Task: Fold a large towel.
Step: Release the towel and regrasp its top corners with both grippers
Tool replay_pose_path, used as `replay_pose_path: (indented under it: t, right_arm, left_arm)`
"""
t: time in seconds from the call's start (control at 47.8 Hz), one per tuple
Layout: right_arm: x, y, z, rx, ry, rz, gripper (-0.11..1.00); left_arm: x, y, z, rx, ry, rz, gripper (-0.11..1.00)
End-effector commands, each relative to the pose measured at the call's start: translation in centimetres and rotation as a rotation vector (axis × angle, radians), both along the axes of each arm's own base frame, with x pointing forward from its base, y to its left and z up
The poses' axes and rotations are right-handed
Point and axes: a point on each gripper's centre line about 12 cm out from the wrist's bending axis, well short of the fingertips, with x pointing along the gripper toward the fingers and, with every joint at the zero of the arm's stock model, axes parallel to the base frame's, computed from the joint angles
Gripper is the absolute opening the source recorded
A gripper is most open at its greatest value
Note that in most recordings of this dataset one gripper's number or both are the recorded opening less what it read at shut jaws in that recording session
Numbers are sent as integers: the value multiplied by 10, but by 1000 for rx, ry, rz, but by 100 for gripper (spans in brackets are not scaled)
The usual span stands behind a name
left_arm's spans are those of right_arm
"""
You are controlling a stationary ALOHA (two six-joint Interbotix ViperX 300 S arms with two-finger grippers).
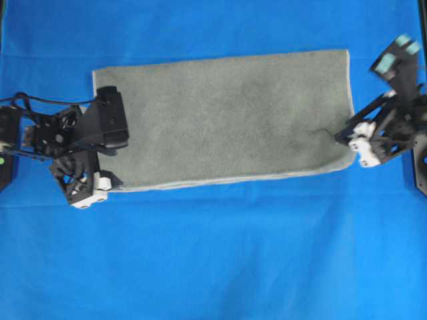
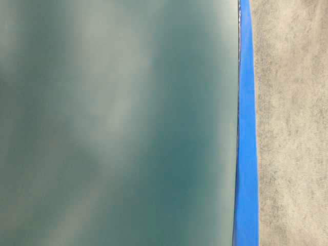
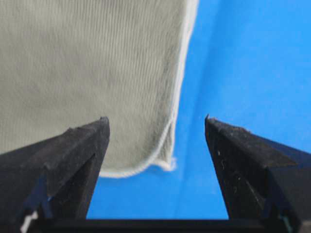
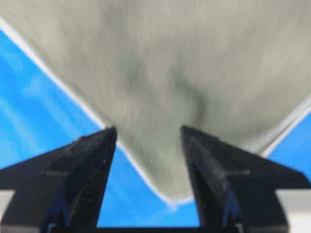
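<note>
Left gripper spread wide, empty, at the towel's near left corner. Right gripper likewise parted, holding nothing, over the near right corner. Towel lies folded lengthwise, long axis running arm to arm. Blue sheet open all round.

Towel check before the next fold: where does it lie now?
In the overhead view the grey-green rectangular terry towel lies flat across the upper middle of the bright blue sheet, between the two arms.
</note>
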Motion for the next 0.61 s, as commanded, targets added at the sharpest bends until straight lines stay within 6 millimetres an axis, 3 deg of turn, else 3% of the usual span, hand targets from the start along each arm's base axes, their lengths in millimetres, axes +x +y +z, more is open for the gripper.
replay_pose_path:
  t: [0.0, 0.105, 0.251, 0.46, 0.585]
  right_arm:
    - [-3, -10, 30, -132, -22, 15, 59]
    - [-4, -23, 33, -290, 18, 36, 59]
    - [4, -43, 24, -438, 119, 54, 59]
    - [19, -77, -10, -497, 293, 54, 59]
    - [28, -94, -30, -471, 275, 85, 59]
  left_arm:
    - [2, 14, 22, 32, -72, 10, 75]
    - [1, 45, 23, 82, -85, 60, 75]
    - [-3, 82, 19, 146, -63, 114, 75]
    - [-6, 119, 0, 207, -21, 154, 75]
    - [-5, 132, -15, 228, -14, 166, 75]
